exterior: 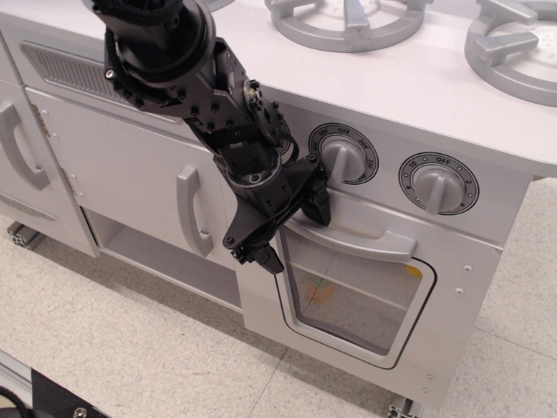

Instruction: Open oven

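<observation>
The white oven [452, 287] has a door with a rounded clear window [357, 292] and a wide grey horizontal handle [361, 237]. The door is closed. Two grey dials [344, 155] [438, 185] show above it; a third is hidden behind the arm. My black gripper [294, 233] is open, with one finger [318, 207] at the left end of the handle and the other finger [266, 257] lower, over the door's left edge. It holds nothing.
A plain white cabinet door with a vertical grey handle [193, 212] is left of the oven, with an open shelf gap [165, 261] below. Grey burner grates [348, 19] sit on the cooktop. A speckled floor [130, 348] lies in front.
</observation>
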Available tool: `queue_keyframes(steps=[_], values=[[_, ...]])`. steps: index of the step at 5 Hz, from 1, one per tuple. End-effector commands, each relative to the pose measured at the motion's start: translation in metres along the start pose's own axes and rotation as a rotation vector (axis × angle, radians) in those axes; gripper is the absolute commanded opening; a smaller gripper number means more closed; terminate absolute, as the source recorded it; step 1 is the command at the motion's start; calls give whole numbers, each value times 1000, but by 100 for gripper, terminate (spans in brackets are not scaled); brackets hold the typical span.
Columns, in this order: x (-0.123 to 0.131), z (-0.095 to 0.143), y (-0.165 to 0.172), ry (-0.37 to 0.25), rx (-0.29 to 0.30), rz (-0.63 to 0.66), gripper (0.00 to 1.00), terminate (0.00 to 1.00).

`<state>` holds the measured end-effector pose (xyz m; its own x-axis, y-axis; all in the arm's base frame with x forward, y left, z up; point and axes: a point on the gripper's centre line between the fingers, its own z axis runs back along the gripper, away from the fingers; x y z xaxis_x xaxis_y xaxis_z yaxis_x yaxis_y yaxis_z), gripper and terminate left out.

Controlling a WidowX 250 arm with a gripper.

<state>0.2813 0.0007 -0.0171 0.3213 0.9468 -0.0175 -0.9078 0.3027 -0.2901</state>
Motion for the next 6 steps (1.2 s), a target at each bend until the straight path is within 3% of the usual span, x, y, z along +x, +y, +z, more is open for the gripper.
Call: queue_keyframes(steps=[1,3,4,5,6], values=[[-17,43,39,29,83,-167,100,0],[-28,88,49,-9,164,-396,100,0],[-26,102,37,-144,179,-479,100,0],[-9,98,21,-243,204,-589,100,0],[9,89,9,-206,173,-682,100,0]])
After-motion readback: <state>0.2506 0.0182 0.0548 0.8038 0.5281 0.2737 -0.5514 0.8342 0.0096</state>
